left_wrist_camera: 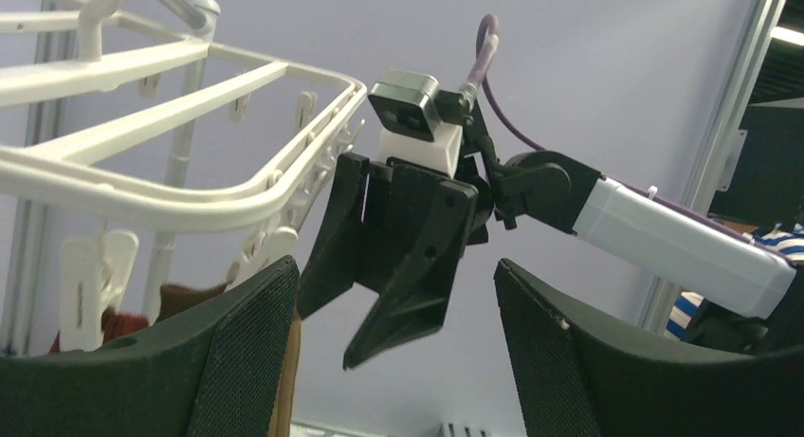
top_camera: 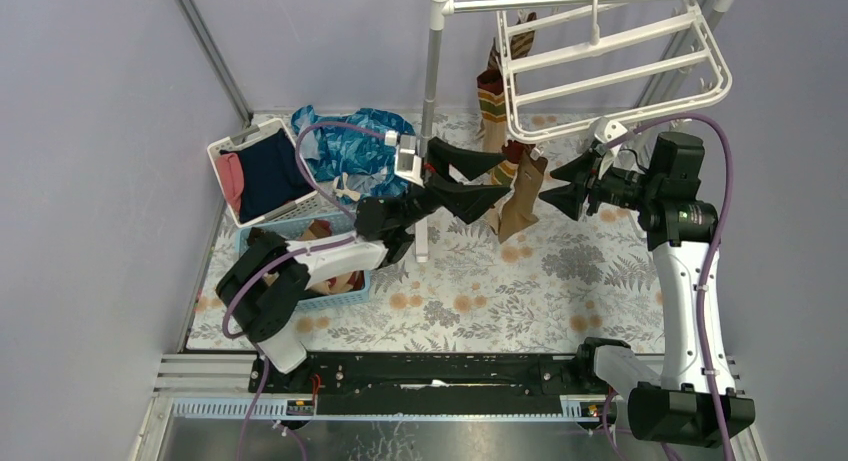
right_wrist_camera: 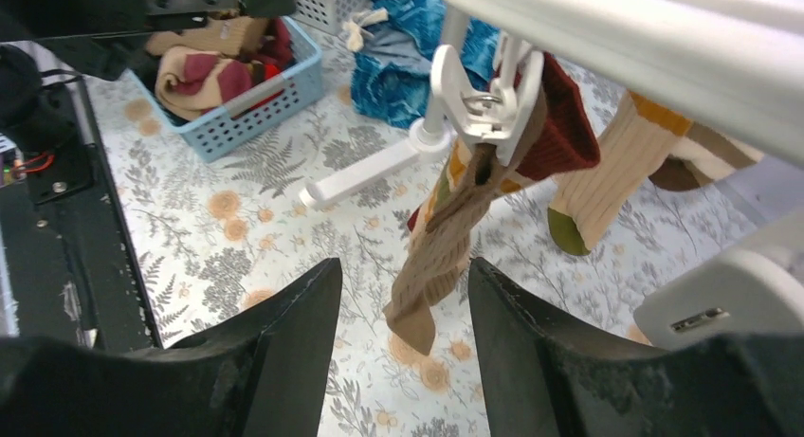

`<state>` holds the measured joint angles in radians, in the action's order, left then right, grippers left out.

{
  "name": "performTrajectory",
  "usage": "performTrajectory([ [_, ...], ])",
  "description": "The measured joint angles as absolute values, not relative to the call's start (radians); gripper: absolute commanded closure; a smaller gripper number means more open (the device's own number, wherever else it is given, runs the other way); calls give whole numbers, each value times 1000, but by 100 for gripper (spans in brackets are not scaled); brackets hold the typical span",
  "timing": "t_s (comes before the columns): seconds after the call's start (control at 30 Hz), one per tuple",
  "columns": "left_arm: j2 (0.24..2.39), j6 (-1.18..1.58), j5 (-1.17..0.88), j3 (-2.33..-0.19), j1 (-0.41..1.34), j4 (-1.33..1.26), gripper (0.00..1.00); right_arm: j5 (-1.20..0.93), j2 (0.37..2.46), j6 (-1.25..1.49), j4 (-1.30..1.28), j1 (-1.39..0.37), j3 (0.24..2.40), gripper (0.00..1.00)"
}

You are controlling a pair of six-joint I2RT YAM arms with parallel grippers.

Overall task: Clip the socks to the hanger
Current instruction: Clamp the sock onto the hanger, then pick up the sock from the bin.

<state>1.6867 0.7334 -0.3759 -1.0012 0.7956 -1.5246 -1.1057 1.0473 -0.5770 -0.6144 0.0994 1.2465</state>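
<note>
Left gripper (top_camera: 498,177) and right gripper (top_camera: 550,184) both stand with jaws apart and empty. The tan sock (top_camera: 520,209) hangs between them, and a brushing finger could tug it from its clip (right_wrist_camera: 485,100).

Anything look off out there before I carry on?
Nothing damaged. The crumpled blue patterned cloth lies loose on the table beside the white basket, not inside one. The long tan sock hangs clipped from the white plastic hanger frame.

A white basket (top_camera: 225,141) with navy clothes (top_camera: 272,171) and pink clothes (top_camera: 231,176) is recorded far left on the floral counter (top_camera: 560,281), beside a blue patterned cloth (top_camera: 345,146), a blue basket (top_camera: 335,299) and an upright rack pole (top_camera: 432,71).
</note>
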Motion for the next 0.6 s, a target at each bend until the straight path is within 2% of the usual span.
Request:
performTrajectory([
  [0.37, 1466, 617, -373, -694, 781, -1521, 19, -1109, 1032, -506, -532, 155, 1133, 36],
  [0.6, 1332, 527, -358, -527, 756, -1504, 16, -1173, 1021, -622, -621, 232, 1123, 34],
])
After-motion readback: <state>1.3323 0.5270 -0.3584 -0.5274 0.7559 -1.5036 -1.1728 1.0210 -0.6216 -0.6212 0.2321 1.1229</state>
